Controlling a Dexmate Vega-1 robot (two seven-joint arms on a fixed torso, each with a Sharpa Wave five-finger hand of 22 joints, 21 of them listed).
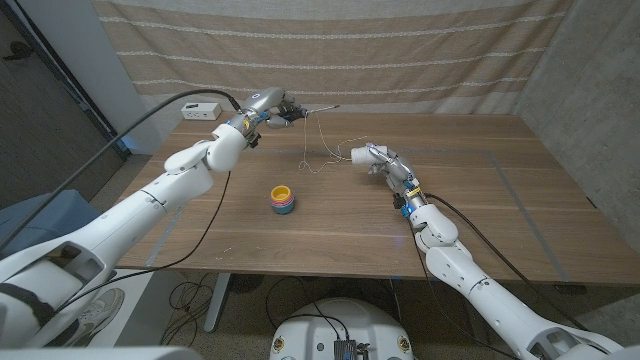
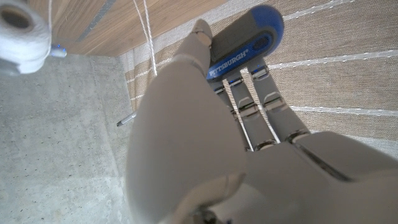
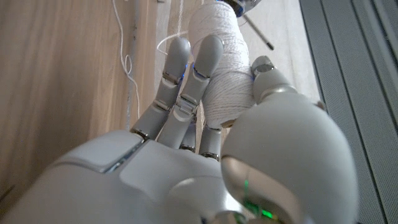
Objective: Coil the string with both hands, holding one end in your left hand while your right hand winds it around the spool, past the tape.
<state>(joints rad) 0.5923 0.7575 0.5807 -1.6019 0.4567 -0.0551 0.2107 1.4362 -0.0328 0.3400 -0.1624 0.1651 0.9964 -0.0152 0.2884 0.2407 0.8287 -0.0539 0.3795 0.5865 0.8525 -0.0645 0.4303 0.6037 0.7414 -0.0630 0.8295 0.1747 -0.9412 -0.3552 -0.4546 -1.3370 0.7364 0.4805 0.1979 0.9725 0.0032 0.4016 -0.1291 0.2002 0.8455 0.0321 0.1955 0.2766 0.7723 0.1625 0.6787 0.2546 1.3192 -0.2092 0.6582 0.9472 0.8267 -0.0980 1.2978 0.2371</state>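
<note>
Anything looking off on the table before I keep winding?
Yes: the left hand grips a blue-handled tool rather than a bare string end. The string hangs in loose, tangled loops down to the table instead of running taut to the spool in the right hand.

Wooden table w/ stack of coloured plastic cups near its middle, white power strip at far left corner, loose string trailing on top.

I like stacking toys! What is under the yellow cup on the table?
Under the yellow plastic cup sits a short stack of coloured cups, pink or red, then blue, resting on the wooden table. Anything inside the stack's hollow middle is hidden.
</note>
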